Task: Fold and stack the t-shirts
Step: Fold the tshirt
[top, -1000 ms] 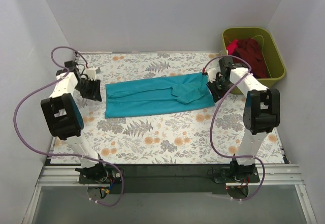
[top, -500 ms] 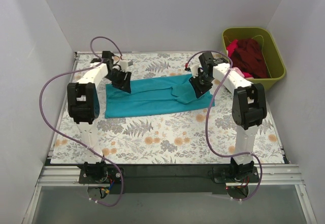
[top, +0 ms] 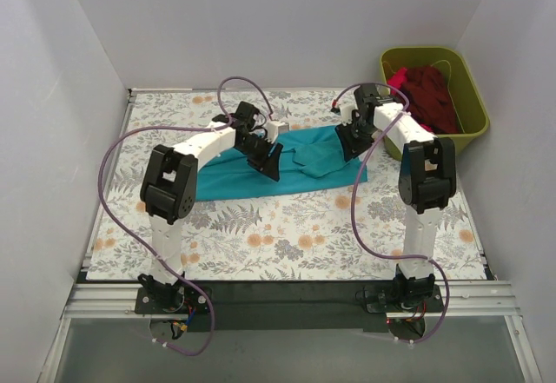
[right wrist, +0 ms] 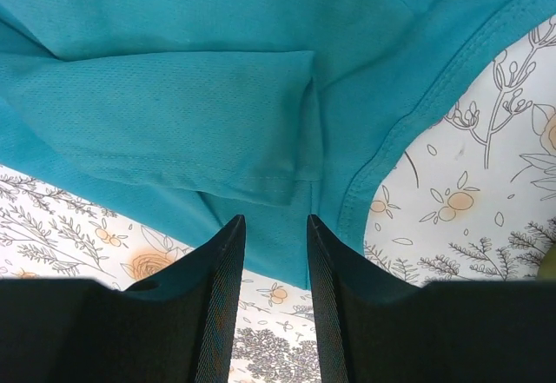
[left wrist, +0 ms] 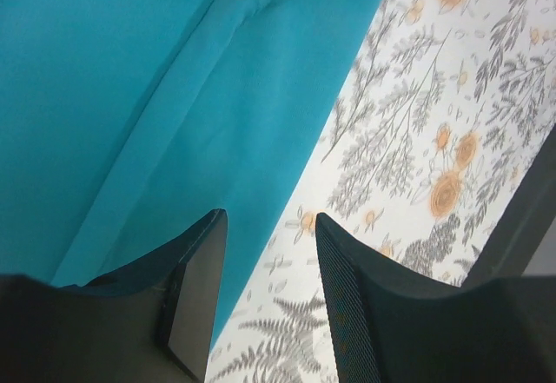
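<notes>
on the bench [top: 261, 227]: teal t-shirt [top: 226, 174] is laid flat as a long band. it looks already folded lengthwise, with one sleeve [right wrist: 174, 114] tucked across near the right end
over in the bin [top: 475, 115]: maroon t-shirt [top: 430, 92] is left bunched up beside a bit of pink cloth [top: 398, 79], and nothing is folded there yet
left tool [left wrist: 269, 222]: spread apart, nothing pinched, held over the near edge of the teal shirt around mid-length
right tool [right wrist: 274, 222]: parted too, nothing caught between the fingers, held above the sleeve fold and hem at the right end
done so far: lengthwise fold on the first shirt is judged pretty much finished
left to do: the teal one is to be folded crosswise, then the maroon one pulled out, folded and stacked on top
progress: less than halfway, it's reckoned
stack: none started, as far as can be seen
</notes>
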You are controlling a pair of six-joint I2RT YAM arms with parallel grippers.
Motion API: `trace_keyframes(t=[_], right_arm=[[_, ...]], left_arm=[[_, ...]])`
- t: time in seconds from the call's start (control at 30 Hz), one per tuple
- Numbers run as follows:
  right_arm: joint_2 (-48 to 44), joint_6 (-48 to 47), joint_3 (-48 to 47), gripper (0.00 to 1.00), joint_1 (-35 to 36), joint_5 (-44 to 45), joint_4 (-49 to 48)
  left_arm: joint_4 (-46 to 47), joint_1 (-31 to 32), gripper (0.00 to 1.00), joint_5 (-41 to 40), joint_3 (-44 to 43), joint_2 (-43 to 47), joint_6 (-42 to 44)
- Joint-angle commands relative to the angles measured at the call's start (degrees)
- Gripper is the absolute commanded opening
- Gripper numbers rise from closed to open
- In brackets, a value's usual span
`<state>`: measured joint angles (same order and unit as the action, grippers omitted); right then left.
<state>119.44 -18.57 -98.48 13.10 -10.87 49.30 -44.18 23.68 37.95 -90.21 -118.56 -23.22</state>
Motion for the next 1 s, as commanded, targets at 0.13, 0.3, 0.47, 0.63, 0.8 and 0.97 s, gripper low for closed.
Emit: trace_keyframes(t=[0.13,0.3,0.47,0.63,0.8,0.97], right_arm=[[2.46,1.52,-2.07,0.42,-0.80,-2.84,0.10],[4.05,1.78,-2.25,0.42,-1.50,-3.80,0.18],[4.31,1.96,-2.51,0.32,-1.59,-5.21,0.27],[3.26,2.39,-3.65,0.15,-1.59,-6.97,0.18],[3.17,2.75,-6.54,0.03,-1.59,-9.60,0.18],[5.10,3.97,-9.62,0.01,-1.59,-14.08,0.01]], left_arm=[[7.61,6.45,0.45,-1.91,-5.58,-3.34,-3.14],[8.68,8.31,0.45,-3.24,-9.89,-6.94,-4.19],[9.12,8.66,0.45,-3.50,-11.12,-8.35,-4.81],[9.99,8.84,0.44,-3.68,-9.55,-8.18,-5.16],[10.96,8.92,0.44,-4.29,-7.79,-6.25,-5.25],[12.45,8.84,0.43,-3.68,-4.80,-4.14,-5.87]])
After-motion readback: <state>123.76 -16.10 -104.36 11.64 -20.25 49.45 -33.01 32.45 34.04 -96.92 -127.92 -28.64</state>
